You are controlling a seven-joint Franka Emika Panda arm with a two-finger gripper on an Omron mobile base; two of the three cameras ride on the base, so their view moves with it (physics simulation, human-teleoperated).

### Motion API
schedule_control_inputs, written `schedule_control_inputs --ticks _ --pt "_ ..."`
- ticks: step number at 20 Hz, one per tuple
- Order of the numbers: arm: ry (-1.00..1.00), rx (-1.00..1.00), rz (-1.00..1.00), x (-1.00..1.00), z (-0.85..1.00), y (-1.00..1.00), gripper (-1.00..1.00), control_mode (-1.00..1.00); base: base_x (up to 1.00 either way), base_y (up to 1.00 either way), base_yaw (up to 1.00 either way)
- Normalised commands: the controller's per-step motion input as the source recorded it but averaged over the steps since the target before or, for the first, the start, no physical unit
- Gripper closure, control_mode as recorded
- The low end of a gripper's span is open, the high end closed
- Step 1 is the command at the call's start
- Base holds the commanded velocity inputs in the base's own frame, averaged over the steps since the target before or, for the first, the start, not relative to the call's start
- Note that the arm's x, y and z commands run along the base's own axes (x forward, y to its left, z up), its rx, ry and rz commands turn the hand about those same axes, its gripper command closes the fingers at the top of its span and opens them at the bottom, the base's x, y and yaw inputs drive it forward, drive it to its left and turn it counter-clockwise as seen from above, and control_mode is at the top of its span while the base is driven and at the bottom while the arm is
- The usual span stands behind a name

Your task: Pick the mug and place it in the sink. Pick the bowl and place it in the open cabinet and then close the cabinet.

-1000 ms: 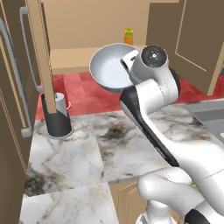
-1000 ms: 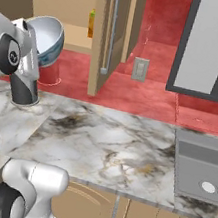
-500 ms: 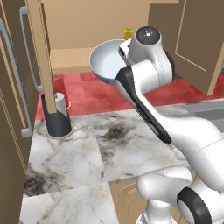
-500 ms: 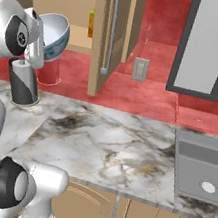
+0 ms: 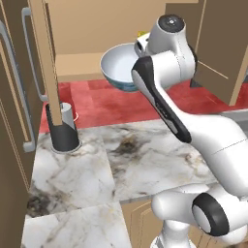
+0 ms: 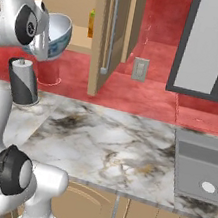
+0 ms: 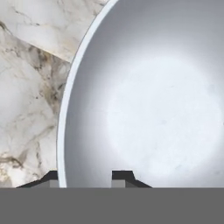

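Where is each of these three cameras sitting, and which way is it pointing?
Left base view: behind the arm to its left, looking forward and down at the marble counter, the open cabinet and the bowl; the white arm rises at lower right.
Right base view: behind to its right, same counter, plus the sink; the arm rises at left.
Hand view: on the hand, looking into the bowl; two dark fingertips straddle its rim.
Shared: bowl and counter.
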Motion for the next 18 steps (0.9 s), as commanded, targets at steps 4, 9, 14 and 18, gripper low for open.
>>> schedule_control_inputs --ticks 4,9,14,18 --pt "-0.01 0.09 0.00 0.13 0.02 0.00 1.00 -1.00 0.00 0.00 0.00" --pt "-0.17 0.06 -0.01 -0.11 0.10 0.03 1.00 -1.00 0.00 0.00 0.00" --pt "-0.33 0.02 -0.05 -0.44 0.12 0.12 1.00 -1.00 0.00 0.00 0.00" --pt "-0.31 0.03 -0.08 -0.27 0.07 0.05 1.00 -1.00 0.00 0.00 0.00"
